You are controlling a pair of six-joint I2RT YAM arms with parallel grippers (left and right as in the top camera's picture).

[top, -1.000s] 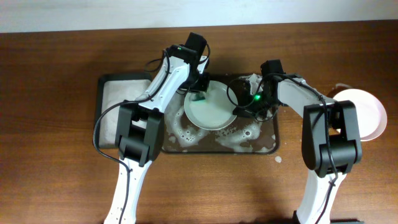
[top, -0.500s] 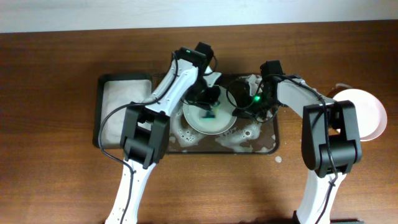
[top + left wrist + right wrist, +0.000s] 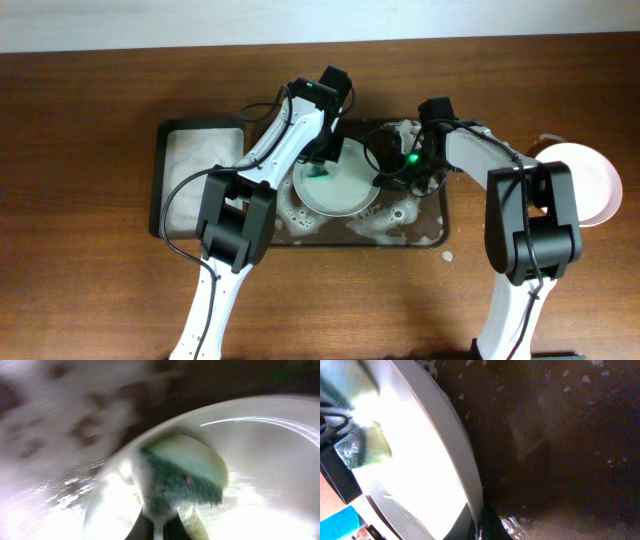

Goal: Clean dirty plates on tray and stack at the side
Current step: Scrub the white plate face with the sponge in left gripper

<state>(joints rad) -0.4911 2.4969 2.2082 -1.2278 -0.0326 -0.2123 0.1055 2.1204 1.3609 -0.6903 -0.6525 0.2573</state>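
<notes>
Apparently right pincer [image 3: 384,179] on plate [image 3: 345,192] rim

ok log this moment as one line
left gripper: shut on sponge, sponge on mint plate | right gripper: shut on mint plate rim | tray: foamy | pink plate: off tray

Wooden table [image 3: 80,120] with tray [image 3: 340,243], smaller tray [image 3: 200,125], pink plate [image 3: 585,185], perhaps foam fleck [image 3: 447,257]

1. The left arm [image 3: 285,140] reaches over the plate's [image 3: 345,195] far-left rim. The left gripper [image 3: 325,168] points down onto the plate, its fingers [image 3: 159,529] clamped on a green sponge [image 3: 182,477].
2. The right arm [image 3: 480,150] bends in from the plate's right. The right gripper [image 3: 384,178] pinches the plate's right rim.
</notes>
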